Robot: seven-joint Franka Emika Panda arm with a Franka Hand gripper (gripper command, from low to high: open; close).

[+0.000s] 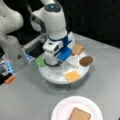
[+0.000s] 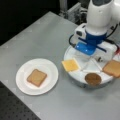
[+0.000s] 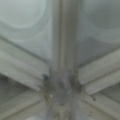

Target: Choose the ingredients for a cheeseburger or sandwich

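Wrist view shows only pale dividers meeting at a hub (image 3: pixel 58 85), the walls between the compartments of the round white tray, seen from close above; no fingers show there, so I cannot tell whether the gripper is wide, narrow or holding anything. In both front views the gripper (image 1: pixel 62 65) (image 2: pixel 85 53) is down over the middle of the tray (image 1: pixel 53 76) (image 2: pixel 75 75), its tip hidden behind the blue and white hand body, and it seems to be touching or just above the hub, though the view is too poor to be sure. On the tray, the yellow cheese square (image 1: pixel 72 75) (image 2: pixel 70 65) lies in the compartment at the edge nearest the plate. The dark brown patty (image 1: pixel 86 60) (image 2: pixel 93 79) sits in the next compartment, at the tray's rim, and one toast square (image 1: pixel 78 49) (image 2: pixel 113 68) lies in the compartment beyond it. The green lettuce (image 1: pixel 40 62) shows in a front view at the tray's edge on that view's left, partly behind the arm. A bit of the red tomato is visible at the right edge of the other front view. The round white plate (image 1: pixel 61 110) (image 2: pixel 23 85) stands on the grey worktop (image 1: pixel 27 97) (image 2: pixel 42 37) well apart from the gripper, near the tray. A second toast square (image 1: pixel 79 115) (image 2: pixel 36 77) lies flat at the plate's middle, alone, the only piece of the sandwich placed so far.
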